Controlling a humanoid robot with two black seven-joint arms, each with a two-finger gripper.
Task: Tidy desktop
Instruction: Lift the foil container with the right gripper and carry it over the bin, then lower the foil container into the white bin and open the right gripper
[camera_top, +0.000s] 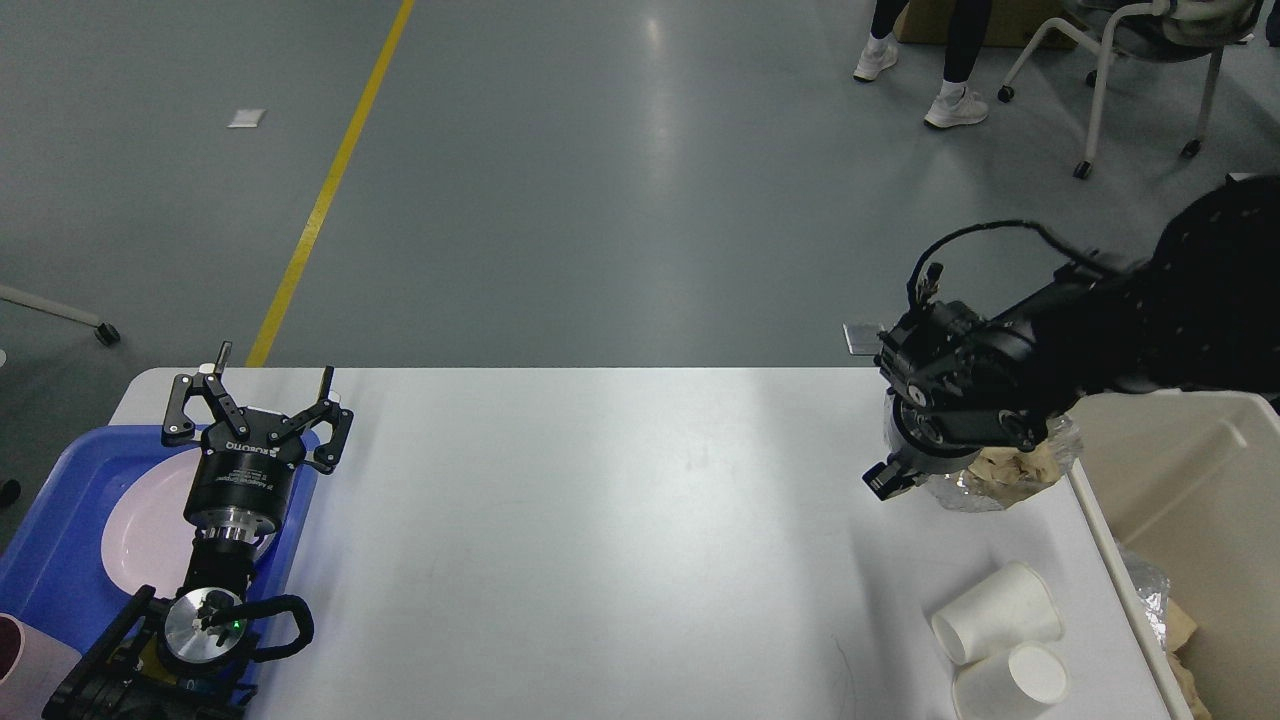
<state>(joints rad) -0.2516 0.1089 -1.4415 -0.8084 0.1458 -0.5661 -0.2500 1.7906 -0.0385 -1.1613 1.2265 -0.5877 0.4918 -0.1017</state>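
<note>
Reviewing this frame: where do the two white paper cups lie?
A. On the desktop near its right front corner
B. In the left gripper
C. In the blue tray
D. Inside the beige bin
A: both paper cups lie tipped on the white desktop, beside the beige bin, not in it.

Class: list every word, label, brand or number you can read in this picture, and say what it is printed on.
"ROBOTIQ": white letters, seen upside down, on the black body of the left gripper.
Smaller print beside that brand: too small to read.
Paper cups, bin, tray: no text visible.
</note>
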